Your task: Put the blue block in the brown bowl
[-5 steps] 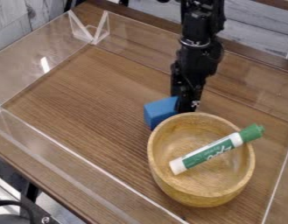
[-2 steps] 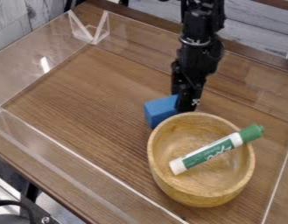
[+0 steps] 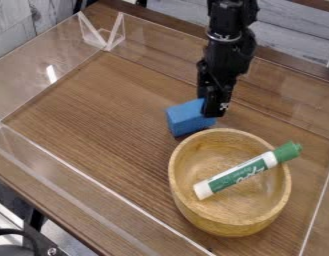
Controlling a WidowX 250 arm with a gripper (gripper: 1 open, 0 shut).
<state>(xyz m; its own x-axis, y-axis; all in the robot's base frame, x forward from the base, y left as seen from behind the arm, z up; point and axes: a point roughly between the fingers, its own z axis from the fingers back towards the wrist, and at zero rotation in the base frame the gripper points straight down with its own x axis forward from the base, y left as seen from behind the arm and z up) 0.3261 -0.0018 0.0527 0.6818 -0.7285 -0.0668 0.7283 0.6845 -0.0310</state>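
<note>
Blue block (image 3: 188,118) is held in gripper, just off wood table (image 3: 100,100), just beside rim of brown bowl (image 3: 234,180), on its far-left side. Gripper (image 3: 214,104) points down at block's right end; jaws clamped on block. Block looks rigid, light, matte, prob not slippery; best pinched across short flat sides, mid-body. Marker (image 3: 247,170) already lies in bowl.

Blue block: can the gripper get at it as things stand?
Yes. The gripper already holds the blue block just off the table, beside the wooden bowl, and nothing blocks it.
</note>
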